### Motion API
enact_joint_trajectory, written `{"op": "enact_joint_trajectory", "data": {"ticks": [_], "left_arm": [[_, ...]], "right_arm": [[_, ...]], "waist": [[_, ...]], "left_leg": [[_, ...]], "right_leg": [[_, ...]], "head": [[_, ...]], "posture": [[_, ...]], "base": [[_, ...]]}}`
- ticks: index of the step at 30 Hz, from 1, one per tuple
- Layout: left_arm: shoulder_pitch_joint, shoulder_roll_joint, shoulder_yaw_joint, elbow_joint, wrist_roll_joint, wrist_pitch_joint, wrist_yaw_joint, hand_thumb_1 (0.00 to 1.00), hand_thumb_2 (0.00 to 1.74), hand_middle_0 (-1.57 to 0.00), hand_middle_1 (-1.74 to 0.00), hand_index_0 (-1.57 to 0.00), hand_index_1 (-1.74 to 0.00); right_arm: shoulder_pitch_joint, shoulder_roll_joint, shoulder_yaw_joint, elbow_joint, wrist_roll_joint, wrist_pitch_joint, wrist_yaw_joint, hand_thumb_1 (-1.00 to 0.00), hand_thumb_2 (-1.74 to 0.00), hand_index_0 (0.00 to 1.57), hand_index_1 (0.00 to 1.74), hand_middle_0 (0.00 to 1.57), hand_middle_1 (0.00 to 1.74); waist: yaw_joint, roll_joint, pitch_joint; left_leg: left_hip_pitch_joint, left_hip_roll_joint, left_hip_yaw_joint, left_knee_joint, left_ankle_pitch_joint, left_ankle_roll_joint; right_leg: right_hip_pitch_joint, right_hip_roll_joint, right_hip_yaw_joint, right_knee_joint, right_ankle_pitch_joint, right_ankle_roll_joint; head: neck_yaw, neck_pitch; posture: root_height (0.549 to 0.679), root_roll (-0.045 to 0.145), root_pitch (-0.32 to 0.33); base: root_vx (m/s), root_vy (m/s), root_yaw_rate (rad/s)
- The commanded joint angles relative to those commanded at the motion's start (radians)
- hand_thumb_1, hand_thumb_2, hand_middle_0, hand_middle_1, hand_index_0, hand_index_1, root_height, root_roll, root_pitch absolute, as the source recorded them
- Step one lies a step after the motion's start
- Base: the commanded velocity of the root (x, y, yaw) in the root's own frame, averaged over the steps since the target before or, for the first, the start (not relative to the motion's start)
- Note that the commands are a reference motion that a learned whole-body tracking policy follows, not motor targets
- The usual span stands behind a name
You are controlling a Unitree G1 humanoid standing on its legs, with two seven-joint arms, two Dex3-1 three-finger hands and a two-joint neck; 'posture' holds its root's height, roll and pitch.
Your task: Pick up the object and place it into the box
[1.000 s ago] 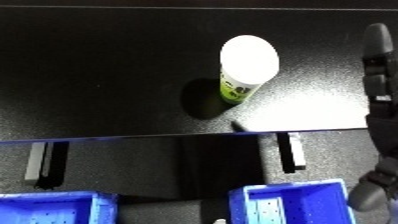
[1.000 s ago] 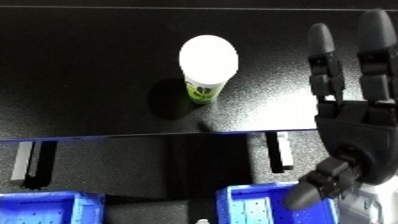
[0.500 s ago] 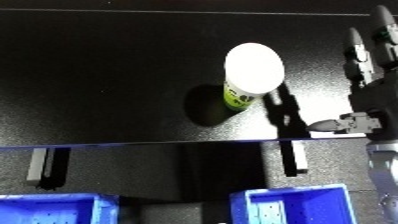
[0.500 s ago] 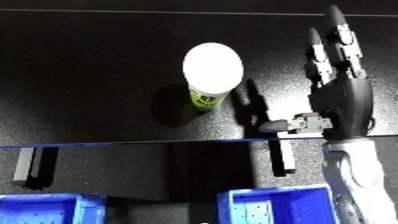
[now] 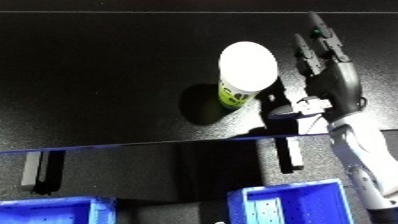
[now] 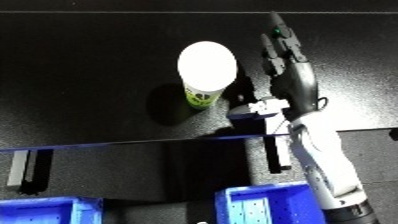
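Observation:
A tub with a white lid and a green and white label (image 5: 245,75) stands upright on the black table (image 5: 98,75). My right hand (image 5: 333,85) is just to its right, fingers straight and pointing away from me, thumb reaching toward the tub's base. A small gap still shows between the hand and the tub. Below the table edge sits a blue bin (image 5: 293,204), another blue bin (image 5: 58,212) lies at lower left. My left hand is out of sight.
The table's near edge (image 5: 133,145) runs across the lower middle with a bluish line. Dark brackets (image 5: 44,172) hang beneath it, above the bins.
My right hand has moved left and forward, closing in beside the tub with fingers still straight. The picture has also shifted a little.

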Motion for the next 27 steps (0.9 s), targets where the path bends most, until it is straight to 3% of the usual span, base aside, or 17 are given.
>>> {"op": "enact_joint_trajectory", "data": {"ticks": [10,17,27], "left_arm": [[-0.006,-0.003,-0.004,-0.008,-0.009,0.018,0.016,0.0,0.0,0.0,0.0,0.0,0.0],[-0.014,-0.012,-0.017,-0.01,0.002,0.019,0.005,0.0,0.0,0.0,0.0,0.0,0.0],[-0.027,-0.02,-0.034,-0.024,-0.005,0.028,0.011,0.0,0.0,0.0,0.0,0.0,0.0]], "right_arm": [[-0.081,0.022,0.086,0.092,0.013,0.051,0.044,0.0,0.0,0.0,0.0,0.0,0.0],[-0.133,0.049,0.126,0.126,0.034,0.067,0.061,-0.35,-0.61,0.55,0.61,0.55,0.61],[-0.172,0.077,0.157,0.117,0.033,0.09,0.058,-0.85,-1.48,1.33,1.48,1.33,1.48]], "waist": [[0.021,0.008,-0.002],[0.031,0.011,-0.001],[0.032,0.016,0.004]], "left_leg": [[0.01,-0.001,-0.006,-0.01,0.003,-0.006],[0.01,-0.004,-0.009,-0.004,0.002,-0.0072],[0.007,-0.008,-0.01,-0.007,0.006,-0.009]], "right_leg": [[0.006,-0.0011,0.003,0.003,-0.008,-0.0067],[0.003,-0.0017,0.004,0.012,-0.012,-0.0096],[-0.006,0.006,0.013,0.015,-0.012,-0.0119]], "head": [[0.073,0.019],[0.114,0.018],[0.142,0.043]], "posture": [[0.616,0.065,-0.057],[0.615,0.069,-0.06],[0.615,0.075,-0.056]], "base": [[0.013,0.005,0.045],[0.018,-0.006,0.042],[0.006,-0.002,0.013]]}}
